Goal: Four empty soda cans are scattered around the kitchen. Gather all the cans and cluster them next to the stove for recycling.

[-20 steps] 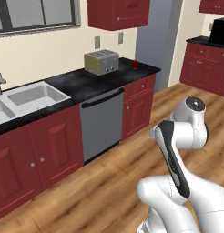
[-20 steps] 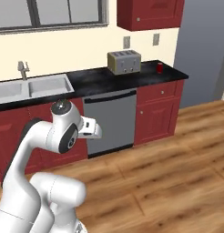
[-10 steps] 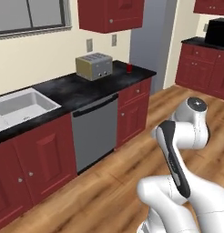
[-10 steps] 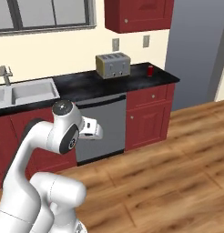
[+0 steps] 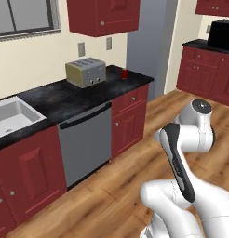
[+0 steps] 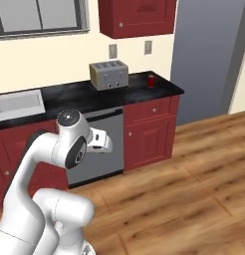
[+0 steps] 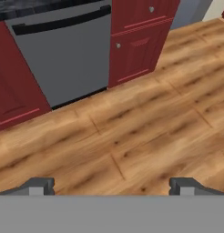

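The gripper is hanging spread and empty above the floor, a red soda can standing at three o'clock of the toaster.

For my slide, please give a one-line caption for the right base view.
Red can stands near the counter end, right of the toaster, above the cabinet beside the dishwasher.

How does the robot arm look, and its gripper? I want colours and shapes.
The arm is glossy white, built of rounded, bulbous segments, with dark grey inlays and a dark round cap at the joints. No cables are visible. The gripper ends in two small, blocky, dark grey fingertips.
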Motion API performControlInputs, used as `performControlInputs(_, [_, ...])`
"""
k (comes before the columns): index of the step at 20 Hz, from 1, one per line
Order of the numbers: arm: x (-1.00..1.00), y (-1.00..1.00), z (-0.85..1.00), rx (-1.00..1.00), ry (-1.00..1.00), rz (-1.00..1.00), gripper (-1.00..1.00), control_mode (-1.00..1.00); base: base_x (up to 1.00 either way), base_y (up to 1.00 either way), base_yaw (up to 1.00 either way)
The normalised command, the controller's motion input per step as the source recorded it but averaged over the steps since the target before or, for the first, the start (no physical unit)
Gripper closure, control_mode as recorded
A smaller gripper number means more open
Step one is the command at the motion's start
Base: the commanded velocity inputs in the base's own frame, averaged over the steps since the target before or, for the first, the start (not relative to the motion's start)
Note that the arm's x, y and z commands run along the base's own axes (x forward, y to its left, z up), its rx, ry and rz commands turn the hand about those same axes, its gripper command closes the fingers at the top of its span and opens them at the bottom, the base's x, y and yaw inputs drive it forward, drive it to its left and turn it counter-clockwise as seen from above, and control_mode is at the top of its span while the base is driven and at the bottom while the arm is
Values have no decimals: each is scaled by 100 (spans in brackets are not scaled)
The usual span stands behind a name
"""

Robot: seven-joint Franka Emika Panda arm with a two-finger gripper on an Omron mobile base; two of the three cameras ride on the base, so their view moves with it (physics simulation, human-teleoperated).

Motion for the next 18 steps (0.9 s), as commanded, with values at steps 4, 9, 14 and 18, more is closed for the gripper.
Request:
performControlInputs(4, [0, 0, 0, 0, 0, 0, -100, 100, 66, -34, 1])
performControlInputs(9, [0, 0, 0, 0, 0, 0, -100, 100, 70, -34, 1])
performControlInputs(14, [0, 0, 0, 0, 0, 0, -100, 100, 70, -32, 2])
performControlInputs(18, [0, 0, 0, 0, 0, 0, -100, 100, 72, -31, 1])
